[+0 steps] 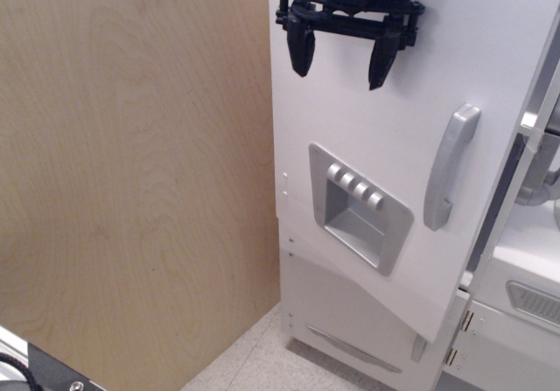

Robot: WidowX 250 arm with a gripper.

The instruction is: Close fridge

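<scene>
The white toy fridge's big door (376, 146) fills the right half of the view, swung nearly flat to the fridge body, with only a narrow dark gap at its right edge. It bears a silver vertical handle (451, 179) and a grey dispenser panel (357, 205) with a row of round buttons. My black gripper (341, 54) is at the top, in front of the door's upper part. Its two fingers point down and stand apart with nothing between them. I cannot tell whether it touches the door. The shelves inside are hidden.
A tall light plywood panel (131, 172) stands on the left against the fridge's side. A white unit with a grey vent panel (529, 302) sits at the lower right. The smaller lower door (350, 312) shows below. Speckled floor (254, 365) lies at the bottom.
</scene>
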